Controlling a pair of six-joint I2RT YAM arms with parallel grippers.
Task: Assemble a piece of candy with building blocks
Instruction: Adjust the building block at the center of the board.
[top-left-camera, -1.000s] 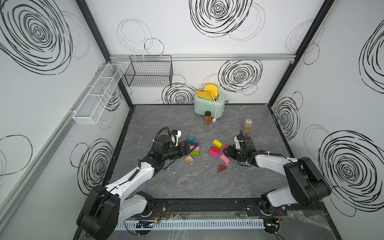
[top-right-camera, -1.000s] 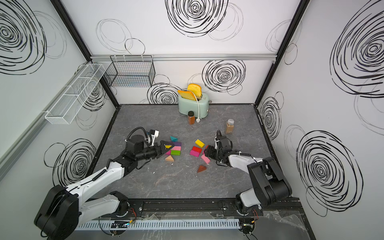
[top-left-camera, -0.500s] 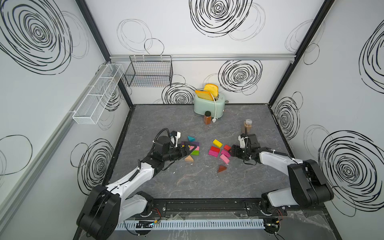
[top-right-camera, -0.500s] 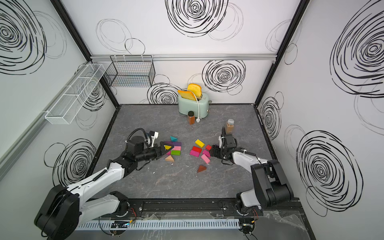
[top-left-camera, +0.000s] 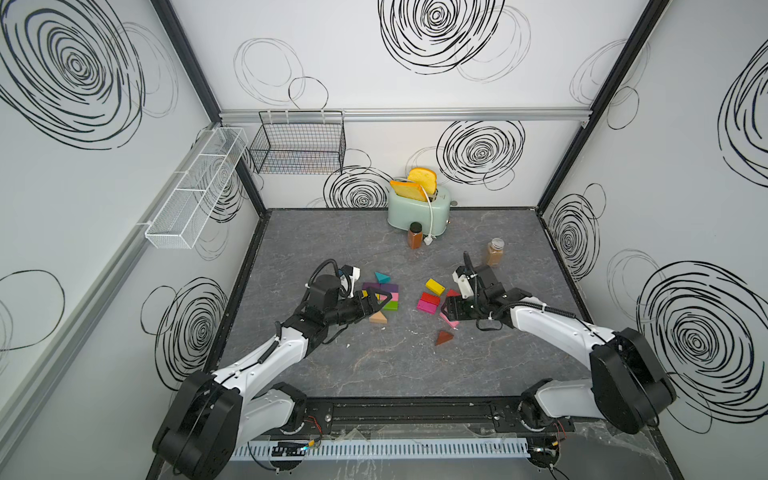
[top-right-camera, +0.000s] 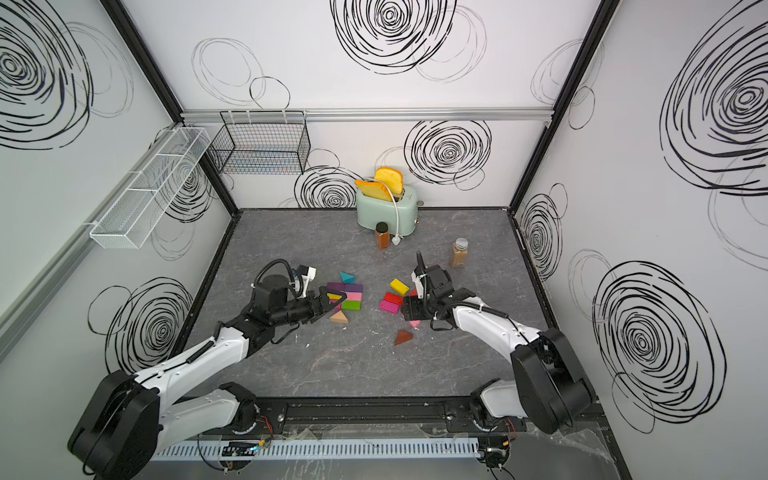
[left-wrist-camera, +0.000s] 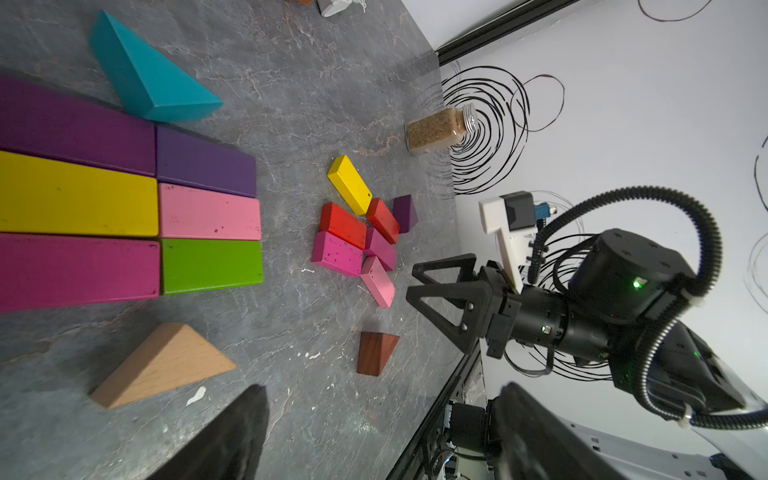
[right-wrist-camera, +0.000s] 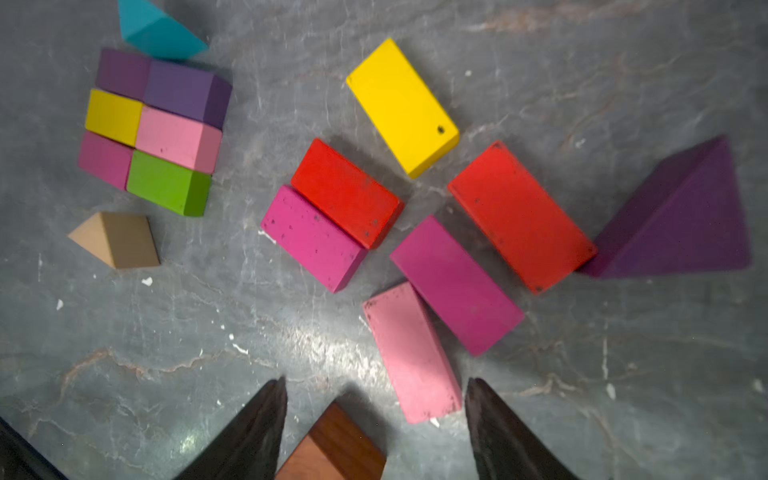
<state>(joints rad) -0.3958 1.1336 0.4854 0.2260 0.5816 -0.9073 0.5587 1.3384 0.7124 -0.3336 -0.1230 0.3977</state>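
Right gripper (top-left-camera: 445, 311): jaws parted, nothing held. It stands right of centre in both top views, above the loose blocks. The right wrist view shows its fingertips (right-wrist-camera: 274, 399) either side of the near end of a pink brick (right-wrist-camera: 411, 353) and the tip of a brown wedge (right-wrist-camera: 332, 449). Contact with either cannot be confirmed.

Left gripper (top-left-camera: 379, 300): jaws wide apart and empty, at the left end of the assembled cluster (top-left-camera: 392, 301). Whether it touches the cluster cannot be told.

Surroundings: a mint toaster (top-left-camera: 417, 210) holding two toast slices stands at the back wall, upper centre. A dark-lidded spice jar (top-left-camera: 414, 237) stands just in front of it. A silver-lidded jar (top-left-camera: 493, 252) stands close behind the right arm's wrist. A black wire basket (top-left-camera: 299, 143) and a white mesh rack (top-left-camera: 195, 191) hang on the walls, upper left.

Cluster: six bricks in three rows of two, sides touching, long axes running left to right across both top views. A teal wedge (top-left-camera: 382, 277) lies just above it in frame and a tan wedge (top-left-camera: 378, 318) just below.

Loose group: the yellow brick (top-left-camera: 434, 286) has its long axis running from upper left to lower right. A red brick (top-left-camera: 430, 298) and a magenta brick (top-left-camera: 427, 306) lie long side against long side. A second red brick (right-wrist-camera: 519, 216), a second magenta brick (right-wrist-camera: 455, 284) and a purple wedge (right-wrist-camera: 681, 224) lie beneath the right arm, mostly hidden from above. That red brick touches the purple wedge. The pink brick's long axis points toward the right gripper.
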